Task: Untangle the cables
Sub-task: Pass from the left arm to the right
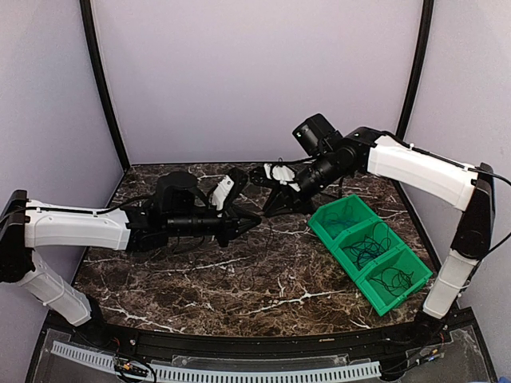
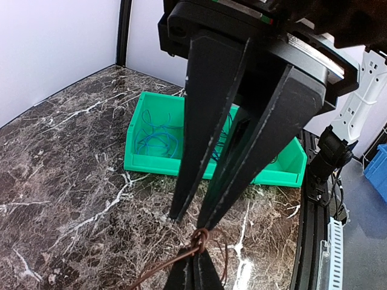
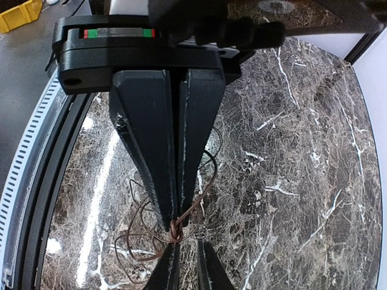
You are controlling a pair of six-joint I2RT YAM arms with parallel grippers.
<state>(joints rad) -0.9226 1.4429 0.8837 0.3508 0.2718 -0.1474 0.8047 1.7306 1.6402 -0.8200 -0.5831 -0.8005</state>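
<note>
A thin brown-looking cable (image 3: pixel 140 243) hangs in loose loops above the marble table, with a tight knot (image 3: pixel 176 231) lifted between the two grippers at mid-table. My left gripper (image 1: pixel 254 219) (image 2: pixel 198 252) is shut, pinching the cable right at the knot (image 2: pixel 204 237). My right gripper (image 1: pixel 270 209) (image 3: pixel 186 248) faces it tip to tip. Its jaws stand a small gap apart, one finger touching the knot, nothing clamped between them. More cables lie in the green bin (image 1: pixel 323 231): a blue one (image 1: pixel 343 217) (image 2: pixel 156 142) and black ones (image 1: pixel 375 247).
The green three-compartment bin (image 2: pixel 157 164) sits at the right of the table, close to the right arm. Purple walls with black posts close in the back and both sides. A black rail runs along the near edge.
</note>
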